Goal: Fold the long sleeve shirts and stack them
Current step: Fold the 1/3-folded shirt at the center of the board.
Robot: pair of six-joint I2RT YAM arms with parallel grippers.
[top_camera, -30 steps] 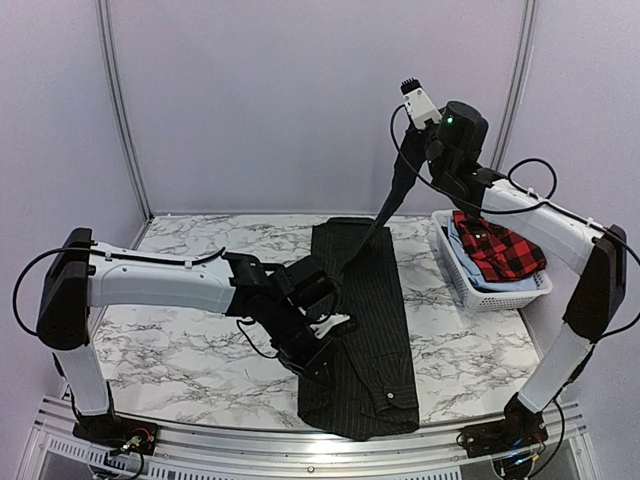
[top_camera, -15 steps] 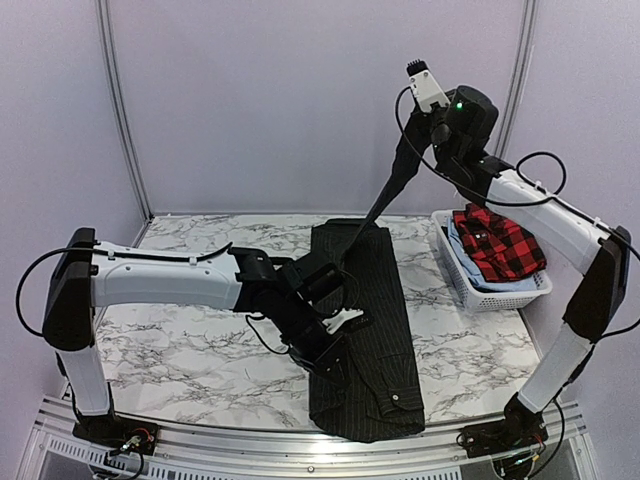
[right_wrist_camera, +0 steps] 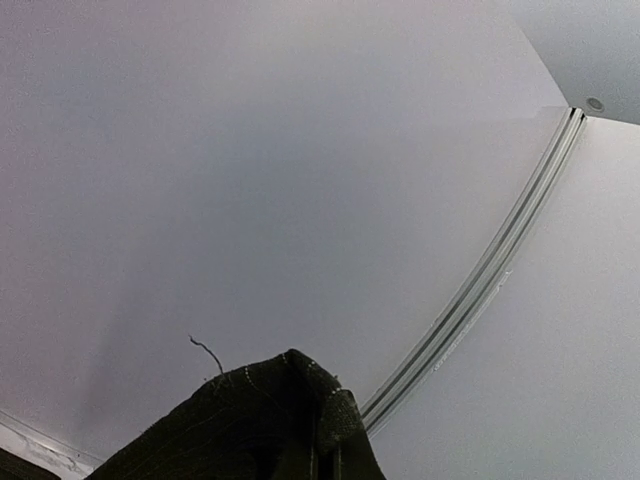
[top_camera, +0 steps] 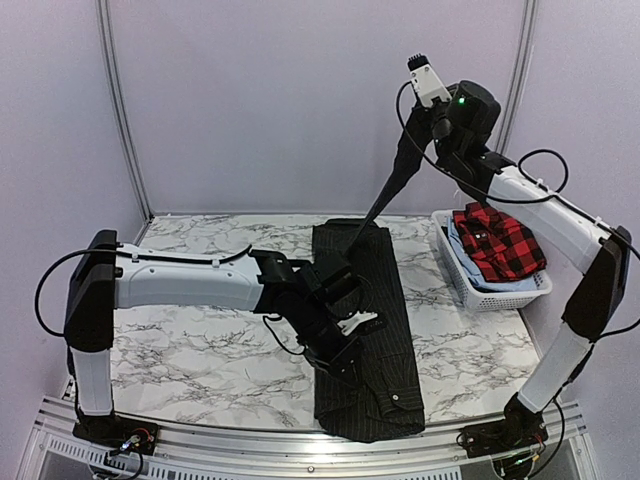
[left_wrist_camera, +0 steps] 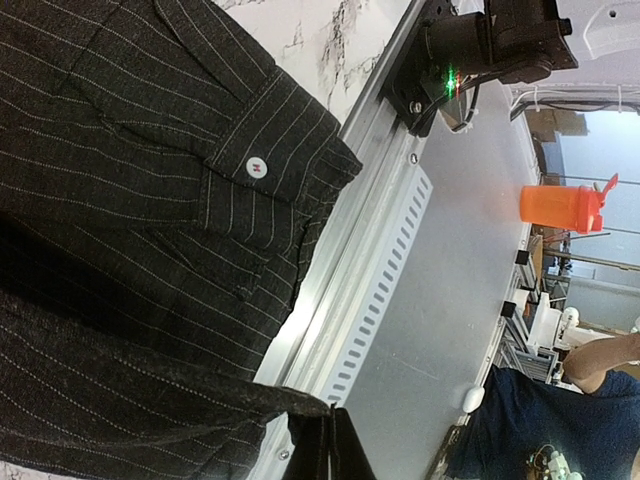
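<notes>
While your right jaws pinch a sleeve [top_camera: 386,195] of the black pinstriped shirt [top_camera: 385,310] overhead, your left jaws clamp its edge low, its body on the table [top_camera: 180,360] between them, the red-checked shirt [top_camera: 500,245] basketed below the right jaws.

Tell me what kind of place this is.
Probably a robotics lab test booth: plain walls around a marble-print table, a robot arm bolted to an aluminium rail, and a person beyond.

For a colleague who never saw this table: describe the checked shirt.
At the marble table's right edge stands a white lattice basket. The checked shirt lies on top inside it. Only it is red and black; the cloth beneath is pale blue.
</notes>
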